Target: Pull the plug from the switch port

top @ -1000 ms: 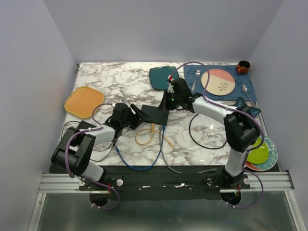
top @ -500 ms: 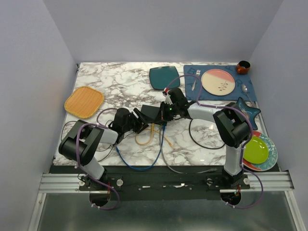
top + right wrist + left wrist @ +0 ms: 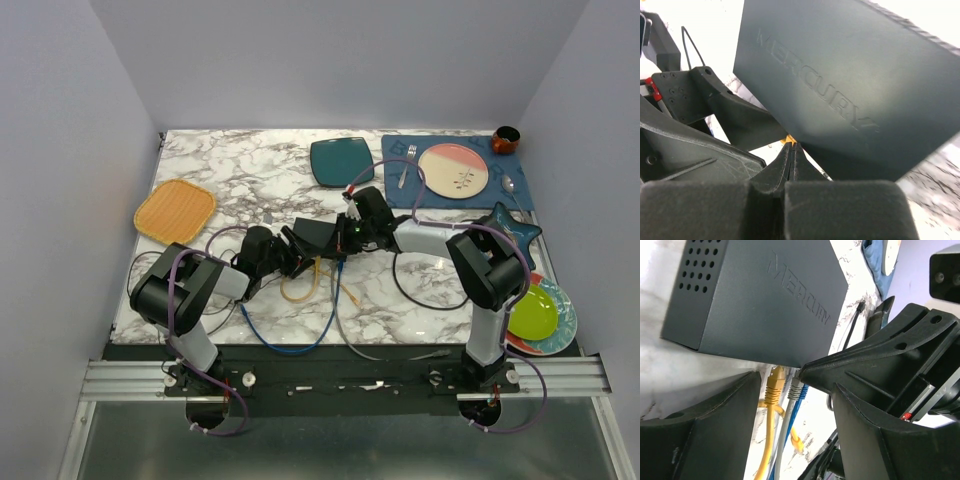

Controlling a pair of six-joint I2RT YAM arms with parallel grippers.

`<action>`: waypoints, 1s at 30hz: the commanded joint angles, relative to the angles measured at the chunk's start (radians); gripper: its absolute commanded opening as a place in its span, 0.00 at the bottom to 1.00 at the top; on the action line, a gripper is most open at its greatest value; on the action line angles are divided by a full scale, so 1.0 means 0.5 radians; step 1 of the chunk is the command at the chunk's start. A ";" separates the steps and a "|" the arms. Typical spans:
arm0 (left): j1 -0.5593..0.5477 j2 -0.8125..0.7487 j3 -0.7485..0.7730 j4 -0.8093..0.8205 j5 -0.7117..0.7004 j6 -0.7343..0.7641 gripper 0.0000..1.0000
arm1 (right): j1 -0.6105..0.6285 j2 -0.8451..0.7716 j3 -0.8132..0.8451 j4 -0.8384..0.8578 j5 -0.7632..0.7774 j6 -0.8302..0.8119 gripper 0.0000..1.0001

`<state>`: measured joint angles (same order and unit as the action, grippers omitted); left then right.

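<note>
The switch (image 3: 318, 234) is a flat matte-black box at mid-table; it fills the left wrist view (image 3: 765, 300) and the right wrist view (image 3: 840, 90). A yellow plug (image 3: 775, 385), a grey plug (image 3: 796, 389) and a blue plug (image 3: 805, 392) sit in its near edge. Their cables (image 3: 300, 288) trail toward me. My left gripper (image 3: 293, 255) is open, and its fingers (image 3: 705, 430) straddle the three plugs (image 3: 796, 382) without touching them. My right gripper (image 3: 343, 238) is shut and empty, its tip (image 3: 793, 149) against the switch's lower edge by the yellow plug.
A dark teal square plate (image 3: 340, 160) lies behind the switch. An orange woven mat (image 3: 175, 212) is at the left. A blue placemat (image 3: 395, 158) with a pink plate, fork and spoon is at the back right, with a brown cup (image 3: 506, 139). A black cable loop (image 3: 420, 290) and green plates (image 3: 535, 315) are at the right.
My left gripper has moved right, up to the switch's plug edge. My right gripper has come down and toward me, from near the teal plate onto the switch. The switch has not moved.
</note>
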<state>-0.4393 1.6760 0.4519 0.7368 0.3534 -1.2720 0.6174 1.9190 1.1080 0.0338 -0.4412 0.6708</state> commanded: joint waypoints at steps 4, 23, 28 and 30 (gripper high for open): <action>-0.008 0.026 -0.029 0.088 0.042 -0.021 0.71 | -0.069 -0.083 -0.093 0.120 0.165 0.106 0.01; -0.008 0.133 0.035 -0.044 0.036 -0.015 0.61 | -0.106 0.153 -0.029 -0.061 0.235 0.131 0.01; -0.008 0.152 0.026 -0.050 0.002 -0.027 0.57 | -0.106 0.163 -0.016 -0.129 0.259 0.128 0.01; -0.008 0.152 0.035 -0.087 -0.016 -0.021 0.54 | -0.106 0.166 -0.016 -0.141 0.266 0.128 0.01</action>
<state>-0.4400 1.7283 0.4644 0.7525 0.3573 -1.2930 0.5678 1.9461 1.1118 0.0956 -0.3874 0.7593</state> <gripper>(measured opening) 0.566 0.012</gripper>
